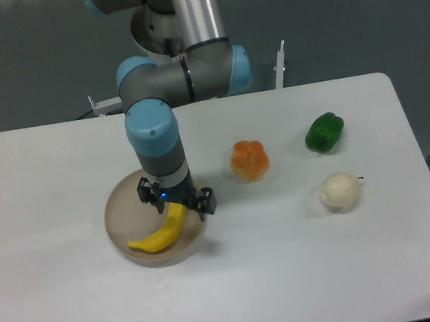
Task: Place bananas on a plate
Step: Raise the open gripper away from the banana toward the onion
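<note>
Bananas (160,234): one curved yellow fruit lying inside the plate (119,217), left tip toward the plate's front-left rim, right end running up under the gripper (179,205).

Gripper: is rising over the plate's right half, clear above the banana. The two fingers appear spread, above the fruit, and the pads are clear of the peel. Reads as released.

Risks, judged from this view:
- With the fingers clear of the peel, a further lift should not drag the banana up over the plate's right rim.
- A sideways retreat should pass above that rim and not shove the plate.

Right of the plate: orange lumpy fruit (249,160) near; green pepper (324,132) and white round item (338,191) well apart. All clear of a vertical exit.
</note>
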Controlling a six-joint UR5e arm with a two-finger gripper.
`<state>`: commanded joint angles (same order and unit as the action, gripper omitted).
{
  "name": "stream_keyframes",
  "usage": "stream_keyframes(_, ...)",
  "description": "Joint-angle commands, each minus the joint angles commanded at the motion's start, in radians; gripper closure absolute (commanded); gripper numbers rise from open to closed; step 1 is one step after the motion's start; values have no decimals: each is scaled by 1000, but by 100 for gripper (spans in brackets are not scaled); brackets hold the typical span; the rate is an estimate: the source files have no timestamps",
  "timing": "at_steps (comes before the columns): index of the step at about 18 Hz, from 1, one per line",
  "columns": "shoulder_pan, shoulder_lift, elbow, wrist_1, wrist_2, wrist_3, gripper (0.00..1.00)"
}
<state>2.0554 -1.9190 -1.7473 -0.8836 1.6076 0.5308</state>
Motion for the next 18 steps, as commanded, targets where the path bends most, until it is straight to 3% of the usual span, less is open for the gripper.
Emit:
stream_keyframes(4,37,-14,87,0,5,66,0)
stream_keyframes(6,54,-15,91,5,20,171,0)
stream_keyframes(9,109,-9,92,5,132,352,0)
stream_keyframes(15,204,-12,111,6,141,650,0)
stream_keyframes(18,224,-5,111,9,141,702,0)
